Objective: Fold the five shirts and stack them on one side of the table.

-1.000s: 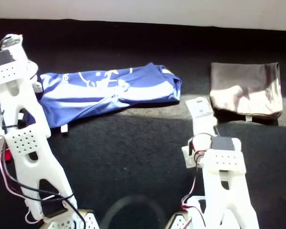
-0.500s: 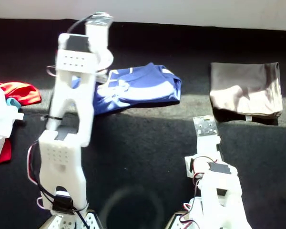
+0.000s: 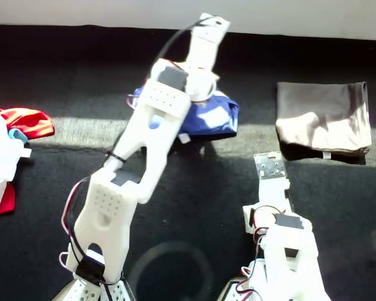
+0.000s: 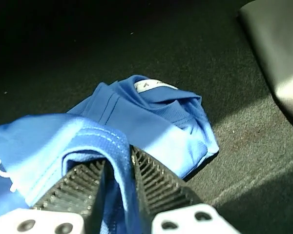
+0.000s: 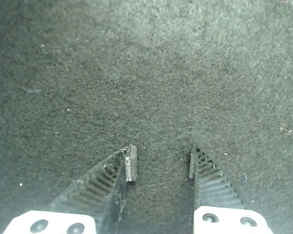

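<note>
Left gripper (image 4: 119,157) clamps a fold of the bunched, shiny blue shirt (image 4: 161,131); right gripper (image 5: 161,163) rests part open on the black table (image 5: 136,73).

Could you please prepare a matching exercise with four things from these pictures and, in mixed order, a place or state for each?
1. blue shirt
2. grey-brown shirt
3. red shirt
4. right tool

A. open on the dark table
B. folded, on the right side
C. held in the left tool
D. at the left edge

Pairs: 1-C, 2-B, 3-D, 4-A
</note>
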Robot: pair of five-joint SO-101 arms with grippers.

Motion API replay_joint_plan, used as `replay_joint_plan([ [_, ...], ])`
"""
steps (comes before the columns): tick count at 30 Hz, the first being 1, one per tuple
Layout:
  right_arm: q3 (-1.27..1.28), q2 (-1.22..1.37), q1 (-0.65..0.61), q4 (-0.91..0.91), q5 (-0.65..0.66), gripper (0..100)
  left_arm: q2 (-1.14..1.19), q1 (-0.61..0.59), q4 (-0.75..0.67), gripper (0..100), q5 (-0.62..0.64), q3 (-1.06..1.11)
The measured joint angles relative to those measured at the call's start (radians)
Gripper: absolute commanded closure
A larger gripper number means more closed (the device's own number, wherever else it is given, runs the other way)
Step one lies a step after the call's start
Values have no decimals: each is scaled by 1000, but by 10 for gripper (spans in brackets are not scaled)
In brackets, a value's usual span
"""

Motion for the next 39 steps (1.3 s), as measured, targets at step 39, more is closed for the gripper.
replay_joint_plan([
  [39, 0, 0, 0, 0, 0, 817, 224, -138, 601, 990, -2, -542],
])
